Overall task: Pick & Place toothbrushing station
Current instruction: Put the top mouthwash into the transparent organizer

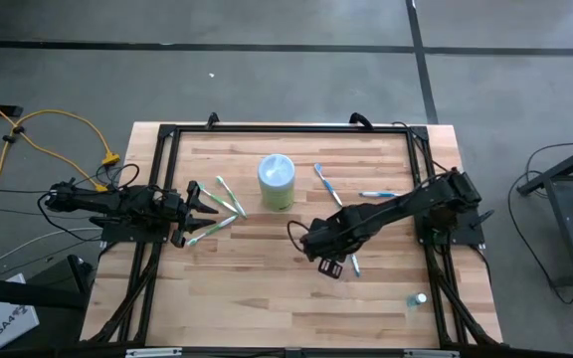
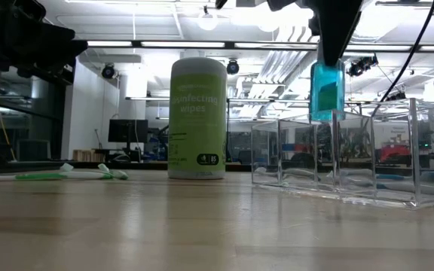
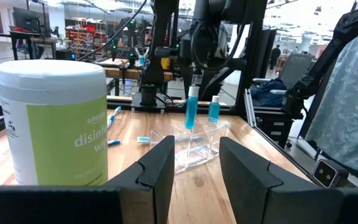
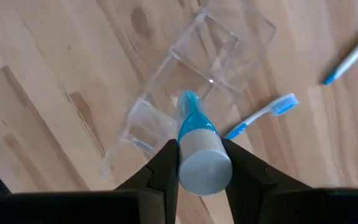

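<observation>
The clear plastic container [image 4: 191,81], divided into compartments, lies on the wooden tabletop [image 1: 267,288] a little toward 4 o'clock of centre; it is plain in the low view [image 2: 345,162] but nearly invisible from above. The right end effector [image 4: 199,163] hangs directly over it, fingers clamped on a blue tube [image 4: 194,146] held upright with its grey end toward the wrist camera. In the low view this tube [image 2: 327,90] hangs above the container's rim, apart from it. The left wrist view shows two blue tubes: the held one [image 3: 192,107] and a second tube [image 3: 214,110] standing apart, beyond the container.

Toothbrushes counted from above: three green-white ones [image 1: 222,214] clustered toward 9 o'clock, and three blue-white ones, two [image 1: 328,185] toward 1 o'clock and one [image 1: 352,261] beside the container. The second blue tube, white-capped, stands alone toward 5 o'clock.

A green canister of disinfecting wipes [image 1: 277,182] stands at 12 o'clock of centre.

The right arm reaches in from 3 o'clock, bent down toward the centre. The left arm is at 9 o'clock; the left end effector [image 1: 205,202] is raised above the table beside the green-white brushes, fingers [image 3: 157,174] apart, holding nothing.
</observation>
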`<state>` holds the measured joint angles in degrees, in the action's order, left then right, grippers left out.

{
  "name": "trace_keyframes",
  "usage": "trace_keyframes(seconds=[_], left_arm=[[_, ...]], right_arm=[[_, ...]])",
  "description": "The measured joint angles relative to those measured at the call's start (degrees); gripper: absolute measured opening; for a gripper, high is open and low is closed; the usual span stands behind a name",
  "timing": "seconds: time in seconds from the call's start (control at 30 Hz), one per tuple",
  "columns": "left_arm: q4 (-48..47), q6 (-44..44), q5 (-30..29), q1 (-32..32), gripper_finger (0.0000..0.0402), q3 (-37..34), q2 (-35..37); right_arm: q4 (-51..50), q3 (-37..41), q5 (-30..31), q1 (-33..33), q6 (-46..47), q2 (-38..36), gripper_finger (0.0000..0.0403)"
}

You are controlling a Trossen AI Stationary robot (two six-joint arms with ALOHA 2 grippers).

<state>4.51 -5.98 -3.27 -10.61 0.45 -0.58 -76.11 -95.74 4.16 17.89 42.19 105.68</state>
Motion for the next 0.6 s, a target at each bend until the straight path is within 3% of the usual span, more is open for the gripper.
trace_keyframes(seconds=[0.6], left_arm=[[1.3, 0.0, 0.0, 0.0, 0.0124, 0.0, 0.0]], right_arm=[[1.1, 0.1, -1.6, -1.6, -1.5, 4.9, 0.0089]])
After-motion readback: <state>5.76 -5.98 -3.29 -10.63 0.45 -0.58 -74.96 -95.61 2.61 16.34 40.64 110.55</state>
